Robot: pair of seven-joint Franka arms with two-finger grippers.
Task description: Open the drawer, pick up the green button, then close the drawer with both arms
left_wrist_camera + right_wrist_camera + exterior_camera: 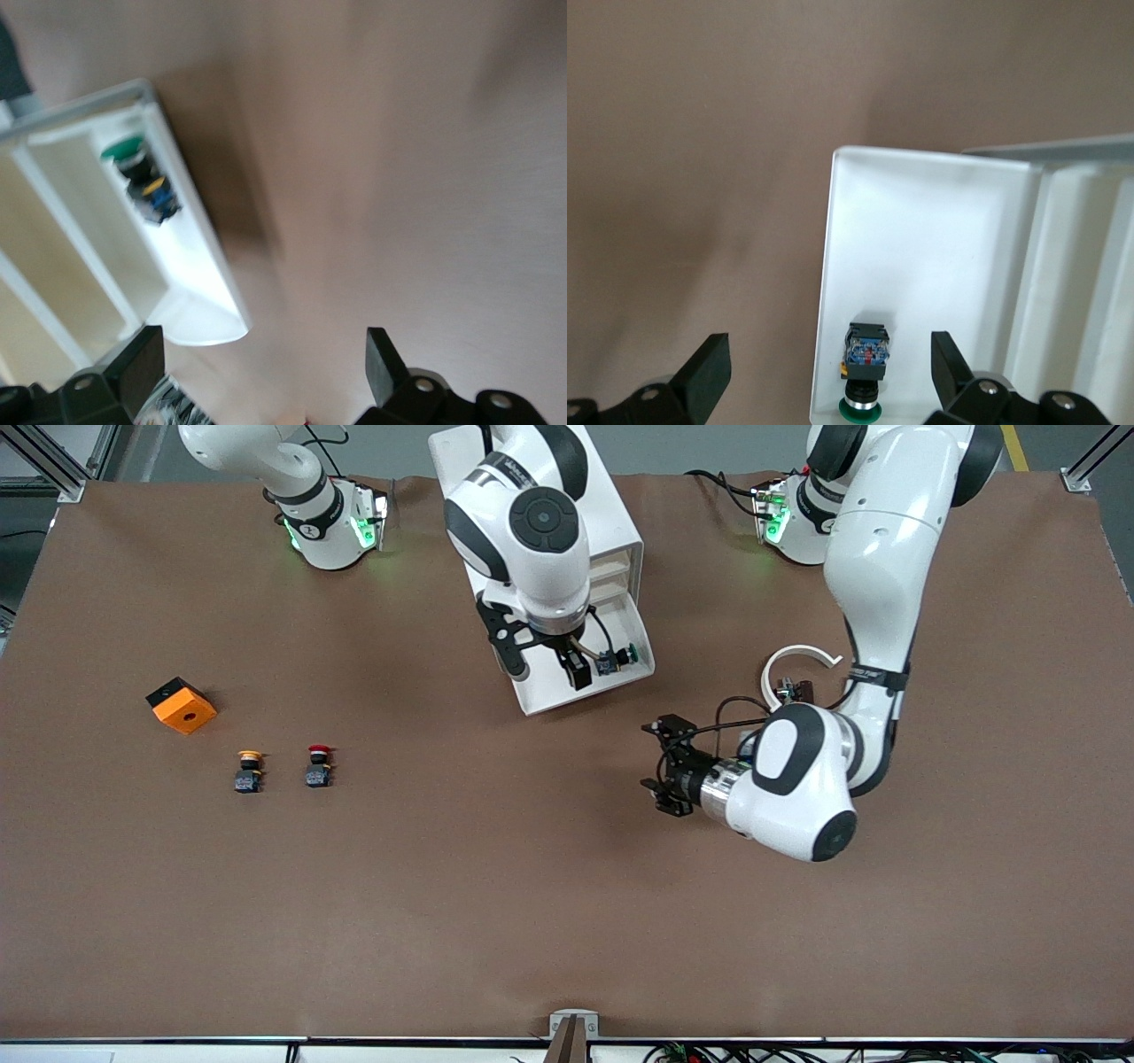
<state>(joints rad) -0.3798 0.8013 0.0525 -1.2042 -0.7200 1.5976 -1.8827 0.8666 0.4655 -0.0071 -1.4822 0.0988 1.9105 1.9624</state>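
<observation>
Drawer: the white plastic drawer [588,682] stands pulled out of its small white cabinet [611,531], which sits at the desk's edge where the arm bases stand, about midway along it.
Button: there it is, the small pushbutton with the green mushroom cap on a black blocky body [613,661], lying on its side on the drawer floor, in the corner nearest the left arm's end of the desk, cap against the drawer wall; clear too in the right wrist view [866,363] and the left wrist view [142,177].
Right tool: the right arm's black two-finger tool [545,664] hangs over the open drawer, fingers spread wide and gripping nothing, the button lying beside one finger.
Left tool: the left arm's black two-finger tool [663,769] hovers well above bare brown desk [532,886], toward the left arm's end from the drawer, fingers released and empty.
Elsewhere: toward the right arm's end of the desk, a yellow-capped pushbutton [249,771] and a red-capped pushbutton [318,765] sit side by side, with an orange block with a black face [181,705] close by, a little farther from the front camera.
</observation>
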